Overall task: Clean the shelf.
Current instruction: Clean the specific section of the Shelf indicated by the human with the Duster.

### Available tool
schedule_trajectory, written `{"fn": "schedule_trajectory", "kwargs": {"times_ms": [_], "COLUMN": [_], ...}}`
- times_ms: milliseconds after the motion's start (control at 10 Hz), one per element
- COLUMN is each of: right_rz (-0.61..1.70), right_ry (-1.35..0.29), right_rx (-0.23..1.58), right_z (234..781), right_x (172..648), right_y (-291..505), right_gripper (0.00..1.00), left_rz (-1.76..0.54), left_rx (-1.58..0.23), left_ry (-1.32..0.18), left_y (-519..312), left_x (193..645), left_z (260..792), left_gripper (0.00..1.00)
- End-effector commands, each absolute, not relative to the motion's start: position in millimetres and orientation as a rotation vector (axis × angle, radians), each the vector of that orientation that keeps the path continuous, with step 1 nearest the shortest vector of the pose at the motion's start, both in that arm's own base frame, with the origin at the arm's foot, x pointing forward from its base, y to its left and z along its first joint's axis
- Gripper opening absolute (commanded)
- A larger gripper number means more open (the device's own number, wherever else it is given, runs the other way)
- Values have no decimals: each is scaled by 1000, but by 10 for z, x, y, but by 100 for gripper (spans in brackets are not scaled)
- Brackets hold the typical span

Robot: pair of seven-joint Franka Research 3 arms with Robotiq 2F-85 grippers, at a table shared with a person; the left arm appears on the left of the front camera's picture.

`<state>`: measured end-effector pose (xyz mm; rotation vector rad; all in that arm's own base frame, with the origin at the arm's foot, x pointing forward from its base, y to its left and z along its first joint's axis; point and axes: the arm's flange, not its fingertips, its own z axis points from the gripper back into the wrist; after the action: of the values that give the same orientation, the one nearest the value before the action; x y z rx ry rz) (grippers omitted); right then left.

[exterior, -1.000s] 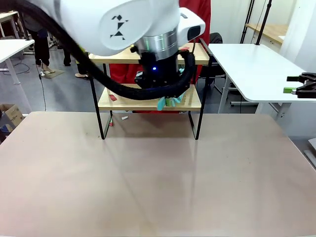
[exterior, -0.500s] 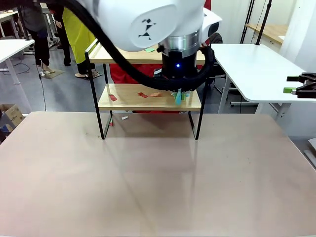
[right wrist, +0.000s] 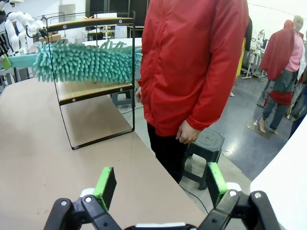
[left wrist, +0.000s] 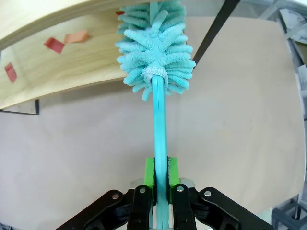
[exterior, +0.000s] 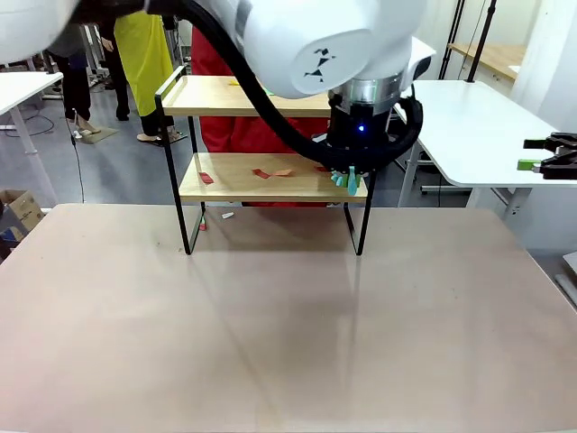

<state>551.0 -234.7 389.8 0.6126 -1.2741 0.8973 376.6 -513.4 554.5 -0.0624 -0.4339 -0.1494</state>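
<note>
The left arm had swept right along the lower board of the shelf, at the far side of the table. Its left gripper clamped a teal duster; the right gripper gaped empty. Wiping seemed underway; next, sweep back across the red scraps.

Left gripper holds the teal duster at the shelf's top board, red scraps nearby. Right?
No: the duster is at the shelf's lower board, not the top, as the front view shows. The left gripper does hold it, red scraps nearby.
</note>
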Motion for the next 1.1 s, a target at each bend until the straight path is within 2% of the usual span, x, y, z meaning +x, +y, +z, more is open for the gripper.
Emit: {"fn": "schedule_trajectory", "kwargs": {"times_ms": [0,400,500,600,700,1000], "right_rz": [902,902,902,902,902,902], "right_ry": [-1272,-1272,-1272,-1272,-1272,-1272], "right_rx": [612,612,612,612,612,612], "right_z": [3922,3922,3922,3922,3922,3922], "right_x": [5492,5492,5492,5492,5492,5492], "right_y": [-2324,-2324,-2324,-2324,-2324,-2324], "right_gripper": [100,100,100,100,100,100], "left_rz": [-122,-78,-109,-256,-108,-108], "left_rx": [-47,-5,-10,-69,-21,-21], "left_ry": [-439,-412,-390,-378,-386,-386], "left_y": [-5262,-5245,-5230,-5253,-5275,-5275], "left_x": [3746,3712,3736,3712,3756,3756], "left_z": [5473,5139,5104,5161,5155,5155], "left_gripper": [13,13,13,13,13,13]}}
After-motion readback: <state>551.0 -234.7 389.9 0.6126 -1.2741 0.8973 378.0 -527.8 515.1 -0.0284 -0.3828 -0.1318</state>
